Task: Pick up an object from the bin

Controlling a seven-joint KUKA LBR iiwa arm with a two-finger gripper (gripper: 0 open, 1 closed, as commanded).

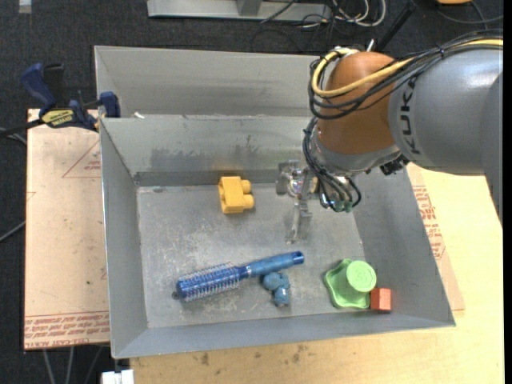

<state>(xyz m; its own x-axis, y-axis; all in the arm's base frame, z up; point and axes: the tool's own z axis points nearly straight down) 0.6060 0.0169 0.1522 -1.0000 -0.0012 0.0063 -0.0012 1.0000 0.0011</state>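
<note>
My gripper (294, 232) hangs over bare bin floor right of the middle, with nothing seen in it. A yellow block (236, 194) lies to its left, near the back wall. Toward the front lies a blue hairbrush (238, 275), its handle end pointing at the spot below the gripper. A small blue lumpy piece (278, 288) sits just in front of the brush handle.
A green round lid-like piece (350, 283) and a small orange-red cube (382, 299) rest in the front right corner. The arm and its orange cover reach in from the right, above the bin's back right part.
</note>
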